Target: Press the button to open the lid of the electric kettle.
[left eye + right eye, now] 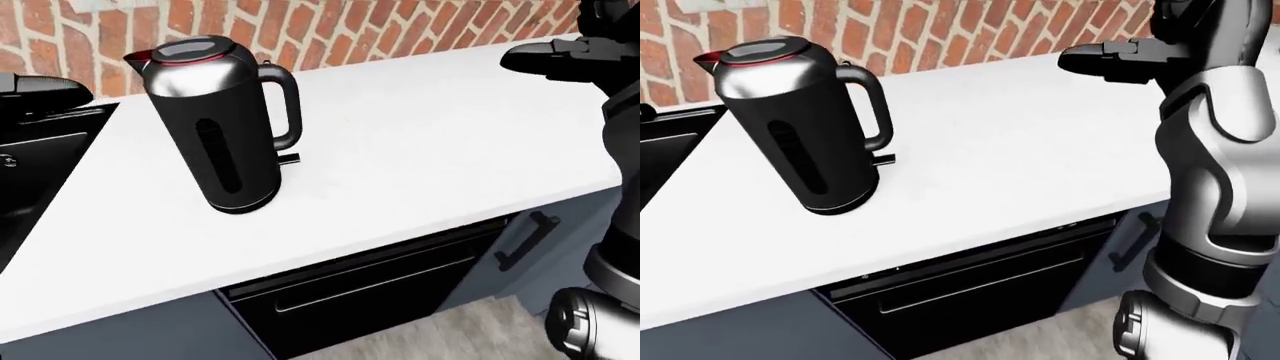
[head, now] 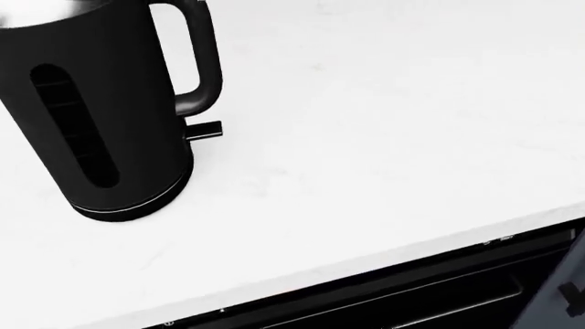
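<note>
While no hand touches the kettle, the scene is laid out thus:
Worktop: white, backed by brick wall.
Oven: set beneath worktop.
Kettle: upright at left-eye view's left, lid closed.
Right hand: raised over worktop, well apart from kettle; finger spread cannot be told.
Left hand: dark shape at left edge; grip cannot be told.

The white tabletop lies bare to the right of the electric kettle, giving open passage toward its handle. A brick wall closes the top edge; a dark sink sits just left of the kettle.
</note>
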Motion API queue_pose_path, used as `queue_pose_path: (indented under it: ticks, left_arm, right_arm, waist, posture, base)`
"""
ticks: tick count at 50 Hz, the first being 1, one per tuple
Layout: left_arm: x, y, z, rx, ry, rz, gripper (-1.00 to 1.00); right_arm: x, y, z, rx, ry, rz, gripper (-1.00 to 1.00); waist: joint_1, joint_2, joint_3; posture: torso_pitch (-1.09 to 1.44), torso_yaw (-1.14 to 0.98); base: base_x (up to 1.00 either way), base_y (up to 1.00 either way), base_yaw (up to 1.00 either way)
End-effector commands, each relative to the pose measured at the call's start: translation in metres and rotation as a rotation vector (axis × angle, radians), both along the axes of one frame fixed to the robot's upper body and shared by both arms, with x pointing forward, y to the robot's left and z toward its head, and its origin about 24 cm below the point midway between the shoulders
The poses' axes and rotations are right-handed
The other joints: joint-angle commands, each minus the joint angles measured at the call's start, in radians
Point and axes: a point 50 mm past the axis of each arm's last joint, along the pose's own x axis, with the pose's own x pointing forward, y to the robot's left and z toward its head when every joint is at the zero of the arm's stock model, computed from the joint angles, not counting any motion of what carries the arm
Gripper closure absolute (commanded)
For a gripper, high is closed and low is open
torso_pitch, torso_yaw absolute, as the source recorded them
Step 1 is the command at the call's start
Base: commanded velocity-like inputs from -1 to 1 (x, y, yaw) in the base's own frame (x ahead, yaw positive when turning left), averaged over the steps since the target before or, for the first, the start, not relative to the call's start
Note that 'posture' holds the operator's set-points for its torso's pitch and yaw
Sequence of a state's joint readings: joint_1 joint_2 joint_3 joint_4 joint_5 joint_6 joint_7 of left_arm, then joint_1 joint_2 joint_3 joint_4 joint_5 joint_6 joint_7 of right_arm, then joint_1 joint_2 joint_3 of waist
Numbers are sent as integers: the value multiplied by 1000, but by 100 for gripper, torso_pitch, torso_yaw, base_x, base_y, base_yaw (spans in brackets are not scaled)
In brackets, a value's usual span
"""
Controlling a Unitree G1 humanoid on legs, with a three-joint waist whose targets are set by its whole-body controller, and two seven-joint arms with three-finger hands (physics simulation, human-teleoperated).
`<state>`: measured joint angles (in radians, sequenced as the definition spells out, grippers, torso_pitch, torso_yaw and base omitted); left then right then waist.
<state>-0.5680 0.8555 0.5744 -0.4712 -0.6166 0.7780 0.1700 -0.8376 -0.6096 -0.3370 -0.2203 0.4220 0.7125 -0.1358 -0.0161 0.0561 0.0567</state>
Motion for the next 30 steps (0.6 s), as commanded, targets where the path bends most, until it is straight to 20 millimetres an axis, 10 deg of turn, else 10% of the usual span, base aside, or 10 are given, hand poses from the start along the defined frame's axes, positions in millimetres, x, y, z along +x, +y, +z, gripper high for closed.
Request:
queue_pose_path:
  ticks: [1, 2, 5, 15, 21, 27, 30]
  left_arm:
    - [-6, 1, 9, 14, -52, 19, -100]
    - [-6, 1, 9, 14, -52, 19, -100]
    - [-6, 1, 10, 14, -53, 19, -100]
    - [-6, 1, 10, 15, -53, 18, -100]
    - [-6, 1, 11, 16, -56, 18, -100]
    - [-7, 1, 12, 16, -58, 18, -100]
    - [-7, 0, 13, 17, -59, 17, -100]
  right_arm:
    - [-6, 3, 13, -15, -67, 11, -100]
    - [-6, 3, 13, -14, -67, 12, -100]
    - [-6, 4, 13, -14, -66, 13, -100]
    - [-6, 5, 12, -14, -65, 16, -100]
    - [-6, 4, 14, -13, -68, 14, -100]
    - [-6, 4, 14, -13, -68, 13, -100]
    - [-7, 4, 15, -12, -68, 12, -100]
  waist:
    - [1, 10, -23]
    - [-1, 50, -34]
    - [5, 35, -17]
    - [20, -96, -22]
    - [13, -76, -30]
    - [0, 32, -27]
    - [4, 36, -19]
  posture:
    - [0, 0]
    - [0, 0]
    - [0, 0]
    - [0, 0]
    - [0, 0]
    - [0, 0]
    - [0, 0]
  base:
    - [14, 20, 0]
    - [13, 20, 0]
    - [12, 20, 0]
    - [12, 20, 0]
    - [13, 16, 0]
    - [12, 13, 0]
    - [12, 13, 0]
